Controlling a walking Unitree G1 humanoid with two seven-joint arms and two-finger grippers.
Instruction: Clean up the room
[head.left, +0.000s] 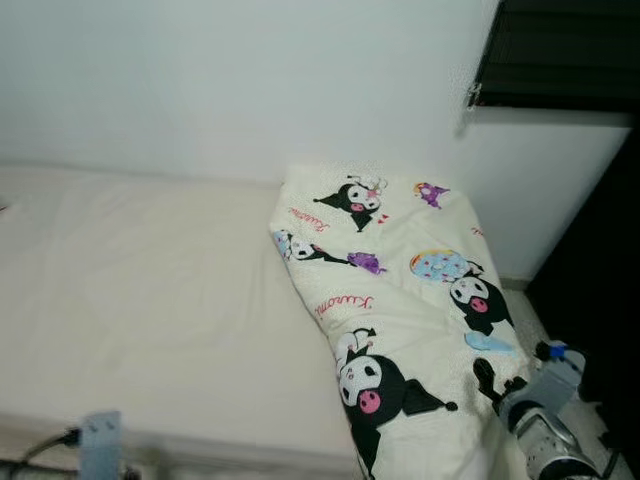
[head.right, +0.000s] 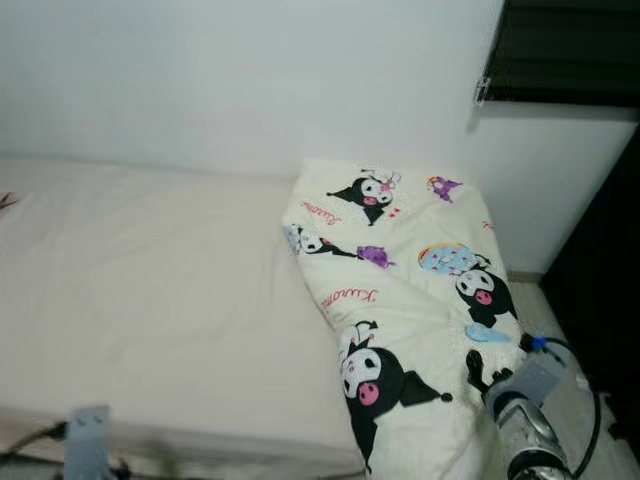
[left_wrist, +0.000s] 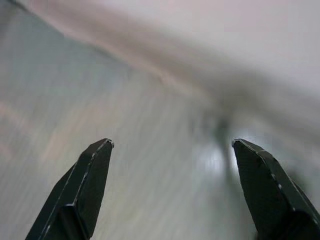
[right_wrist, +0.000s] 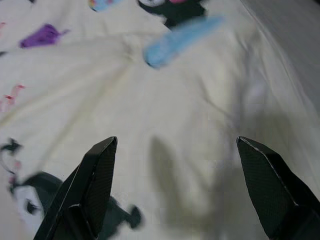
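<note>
One right gripper, fingers apart, hovers just above the blanket.

Bare mattress left; quilt right.

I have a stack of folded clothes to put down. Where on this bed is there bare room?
The mattress lies bare from the wall to its near edge, on the robot's left of the cartoon-print quilt. The robot's right end is crowded: the quilt lies bunched there, with the open right gripper just above it. The open left gripper hangs low by the near edge.
</note>
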